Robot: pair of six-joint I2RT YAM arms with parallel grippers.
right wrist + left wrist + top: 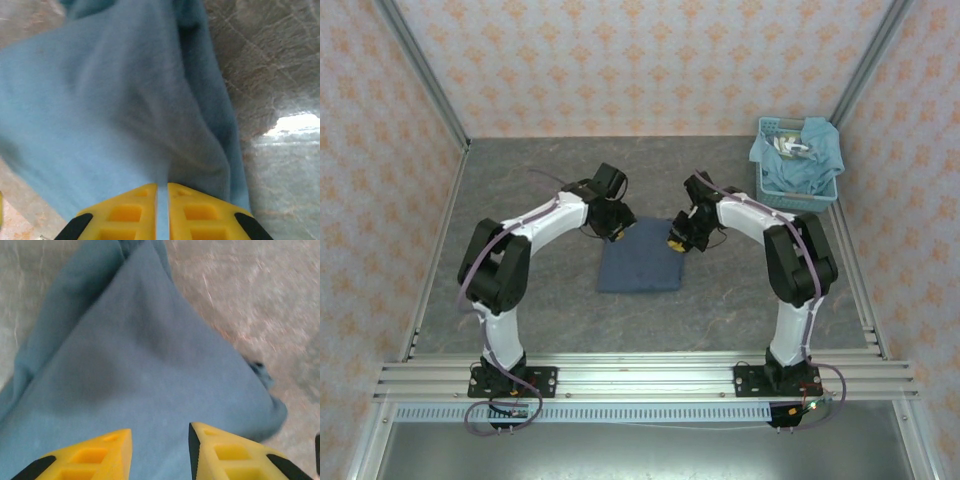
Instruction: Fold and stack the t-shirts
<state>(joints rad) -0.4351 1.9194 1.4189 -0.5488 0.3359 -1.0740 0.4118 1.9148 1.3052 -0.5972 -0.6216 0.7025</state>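
Observation:
A dark slate-blue t-shirt point(640, 262) lies folded into a rectangle on the grey table, between the two arms. My left gripper point(613, 228) hovers over its far left corner. In the left wrist view its yellow fingers point(110, 455) stand apart over the flat cloth point(140, 355), and the left gripper point(160, 450) is open with nothing between them. My right gripper point(677, 240) is at the shirt's far right corner. In the right wrist view the right gripper point(162, 210) is slightly open over the cloth point(115, 100), with nothing pinched in it. A lighter teal-blue t-shirt point(810, 150) lies bunched in the basket.
The light-blue lattice basket point(772, 125) stands at the back right corner, against the right wall. Bare grey table point(520, 300) surrounds the folded shirt. Patterned walls close in three sides, and a metal rail point(640, 375) runs along the near edge.

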